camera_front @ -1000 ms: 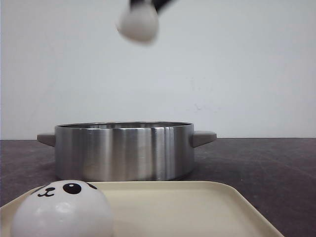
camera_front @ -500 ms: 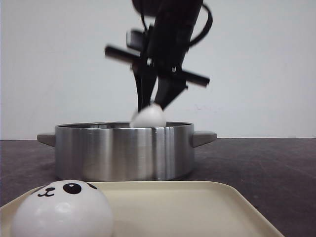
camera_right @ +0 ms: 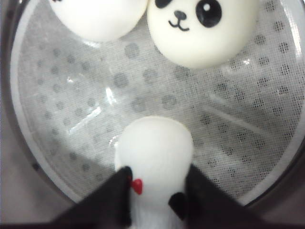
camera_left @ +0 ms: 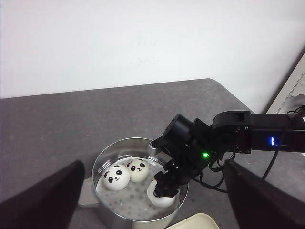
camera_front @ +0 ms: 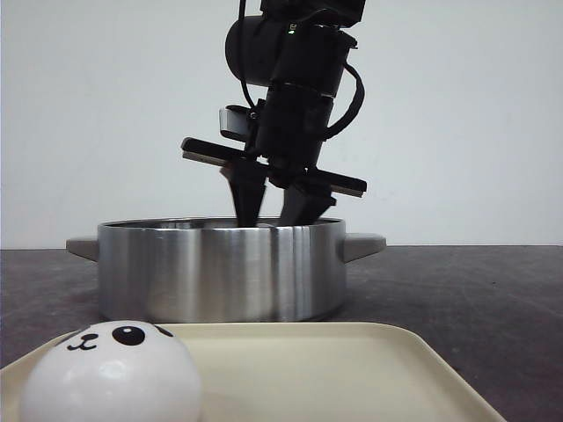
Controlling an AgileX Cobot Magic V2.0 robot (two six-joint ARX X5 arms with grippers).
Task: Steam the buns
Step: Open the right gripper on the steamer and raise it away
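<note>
Squeezing a bun (camera_right: 155,155), right pincer (camera_right: 155,198) seemingly just inside the pot (camera_front: 220,268) rim, mesh clear around.

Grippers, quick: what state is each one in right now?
Left end effector: fingers wide apart, open, holding nothing.
Right end effector: closed on a bun, down inside the steamer pot.

Right arm reaching down, left arm hanging back above

The right arm (camera_left: 248,136) is angling steeply down, its wrist tilted, and the right gripper (camera_front: 273,211) is pointing downward with both fingers (camera_right: 114,198) pressing in on a white bun (camera_right: 155,167) between them. The left gripper's dark fingers (camera_left: 40,202) are sitting wide apart, holding nothing, high above the scene.
</note>
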